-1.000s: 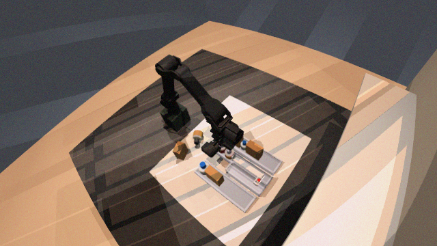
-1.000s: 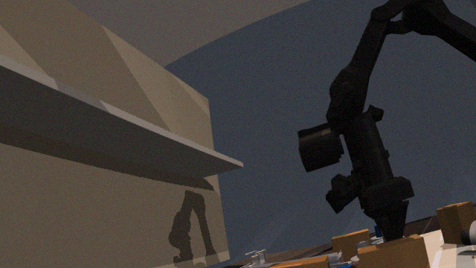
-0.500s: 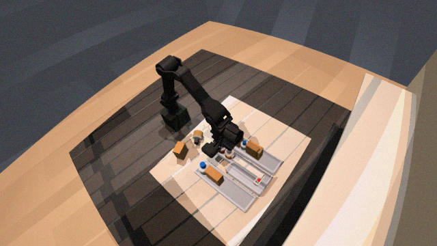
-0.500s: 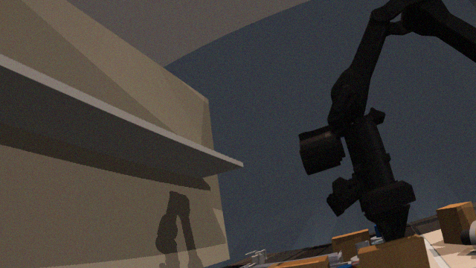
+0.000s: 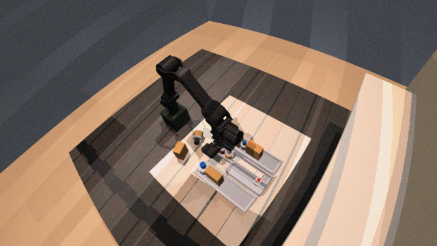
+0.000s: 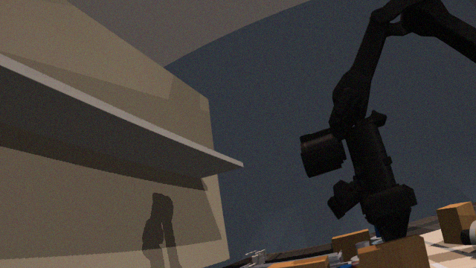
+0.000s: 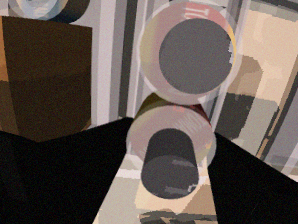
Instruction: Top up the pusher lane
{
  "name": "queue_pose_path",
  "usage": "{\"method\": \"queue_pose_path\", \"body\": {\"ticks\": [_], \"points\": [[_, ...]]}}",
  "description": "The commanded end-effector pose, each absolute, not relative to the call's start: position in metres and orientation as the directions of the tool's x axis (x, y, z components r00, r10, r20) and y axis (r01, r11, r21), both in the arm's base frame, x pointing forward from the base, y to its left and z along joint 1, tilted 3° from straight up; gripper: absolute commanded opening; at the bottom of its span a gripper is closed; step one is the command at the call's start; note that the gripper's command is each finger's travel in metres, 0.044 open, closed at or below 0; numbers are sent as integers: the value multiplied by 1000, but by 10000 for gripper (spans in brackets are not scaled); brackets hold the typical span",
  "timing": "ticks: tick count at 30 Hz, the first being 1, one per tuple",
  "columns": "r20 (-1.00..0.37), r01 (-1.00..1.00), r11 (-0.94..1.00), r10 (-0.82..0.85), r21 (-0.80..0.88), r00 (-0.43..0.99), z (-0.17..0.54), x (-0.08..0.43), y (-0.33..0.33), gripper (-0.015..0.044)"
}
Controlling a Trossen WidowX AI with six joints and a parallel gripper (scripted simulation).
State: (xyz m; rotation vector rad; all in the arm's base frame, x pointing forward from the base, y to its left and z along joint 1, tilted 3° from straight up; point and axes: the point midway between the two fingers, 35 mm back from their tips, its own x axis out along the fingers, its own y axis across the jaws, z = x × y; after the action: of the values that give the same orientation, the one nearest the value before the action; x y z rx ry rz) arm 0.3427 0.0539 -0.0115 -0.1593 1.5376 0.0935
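My gripper is low over the front end of the middle, sprung lane. It is shut on a jar with a pale translucent shoulder and dark grey cap, the held jar, between the black fingers in the wrist view. A similar jar, the lane jar, stands just behind it, with red and yellow on its label. The two look touching or nearly so. The held jar's base, the front stop and the pusher plate are hidden, so its height over the lane floor cannot be told.
Side lanes flank the middle one, holding blue-capped bottles and orange-brown boxes. A loose box and a black-capped jar on its side are nearer the arm's base.
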Motion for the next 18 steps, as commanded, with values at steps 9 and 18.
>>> {"method": "queue_pose_path", "body": {"ticks": [9, 18], "points": [[-998, -164, 985, -35, -43, 51, -14, 347, 55, 0], [-998, -164, 985, -35, -43, 51, -16, 345, 54, 0]]}}
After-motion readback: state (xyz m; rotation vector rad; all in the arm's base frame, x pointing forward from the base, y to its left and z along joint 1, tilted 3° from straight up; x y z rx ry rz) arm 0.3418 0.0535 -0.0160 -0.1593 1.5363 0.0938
